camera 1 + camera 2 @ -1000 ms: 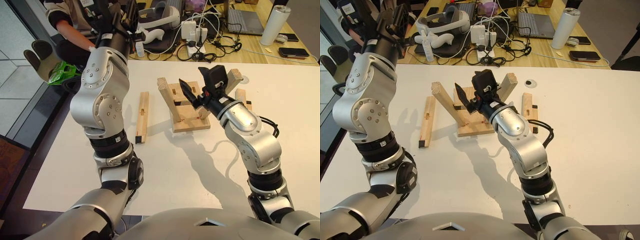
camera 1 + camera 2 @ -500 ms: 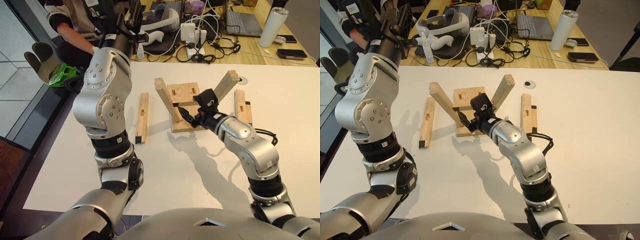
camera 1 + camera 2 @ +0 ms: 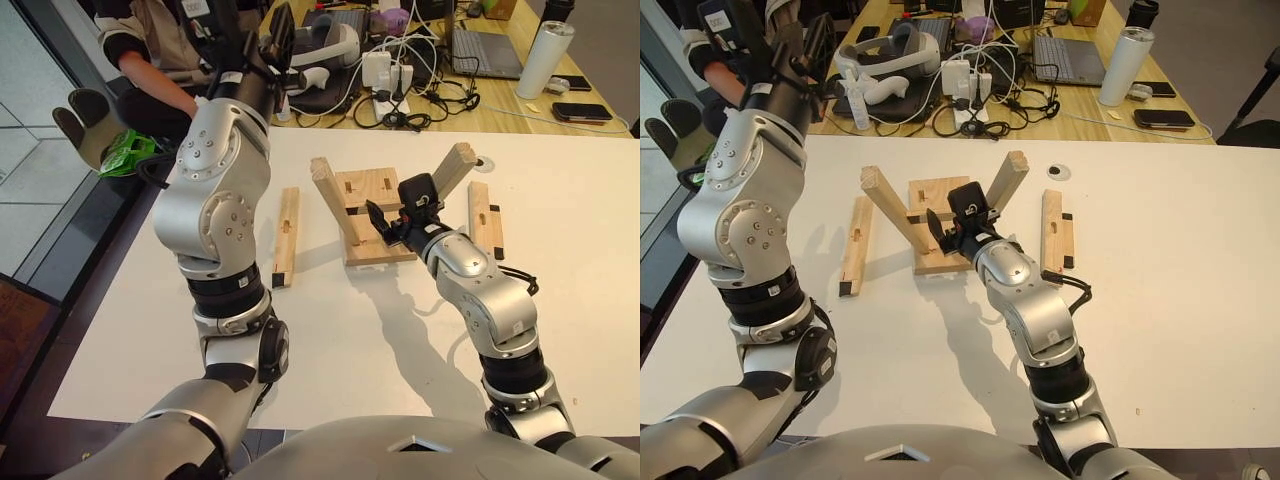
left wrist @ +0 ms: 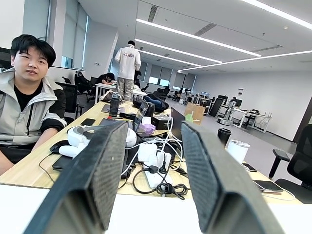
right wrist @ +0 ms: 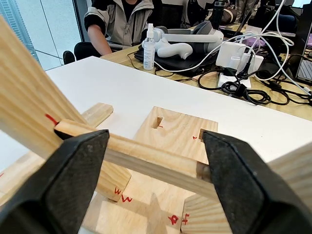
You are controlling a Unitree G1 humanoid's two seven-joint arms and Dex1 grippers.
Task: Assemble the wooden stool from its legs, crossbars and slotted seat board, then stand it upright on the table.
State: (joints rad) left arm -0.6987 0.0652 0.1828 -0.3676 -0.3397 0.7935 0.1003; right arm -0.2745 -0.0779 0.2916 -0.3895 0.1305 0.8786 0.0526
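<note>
Table (image 3: 400, 340) carries slotted seat board (image 3: 362, 186), flat, with two tilted legs (image 3: 330, 195) rising from it. Crossbar (image 5: 131, 152) spans them. Right gripper (image 5: 152, 146) is spread, in front of crossbar. Left gripper (image 4: 153, 131) is spread, raised well apart from the stool parts.

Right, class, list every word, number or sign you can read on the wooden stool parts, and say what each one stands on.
Seat board: small red pen marks beside each slot, too faint to quote.
Slanted leg: a short red stroke, not a legible character.
Wood ends under the crossbar: a red 3 on one, a red 4 on the other.
No printed words can be read on any part.
</note>
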